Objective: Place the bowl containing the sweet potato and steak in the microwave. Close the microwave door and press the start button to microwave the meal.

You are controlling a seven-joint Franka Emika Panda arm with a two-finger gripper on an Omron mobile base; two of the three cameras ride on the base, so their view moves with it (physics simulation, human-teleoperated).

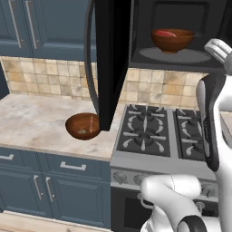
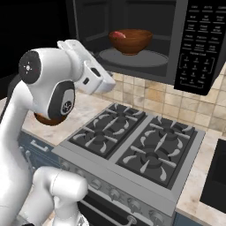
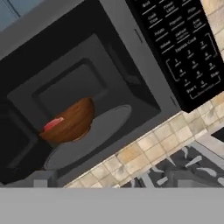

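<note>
The wooden bowl (image 1: 172,40) (image 2: 130,40) (image 3: 70,122) sits on the grey turntable (image 2: 132,58) inside the open microwave (image 1: 181,18) (image 3: 87,87). The red steak (image 1: 165,33) (image 2: 117,34) (image 3: 53,124) shows over the rim. The sweet potato is hidden by the bowl's wall. The microwave door (image 1: 111,59) stands swung out to the left, its curved bar handle (image 1: 90,68) facing left. My gripper (image 2: 110,81) hovers in front of and below the cavity, apart from the bowl and holding nothing; its fingertips are hidden.
A second wooden bowl (image 1: 83,125) rests on the marble counter (image 1: 31,122), just left of the open door's lower edge. The gas stove (image 1: 167,136) (image 2: 137,145) lies under the microwave. The black keypad (image 2: 198,44) (image 3: 183,48) is on the microwave's right.
</note>
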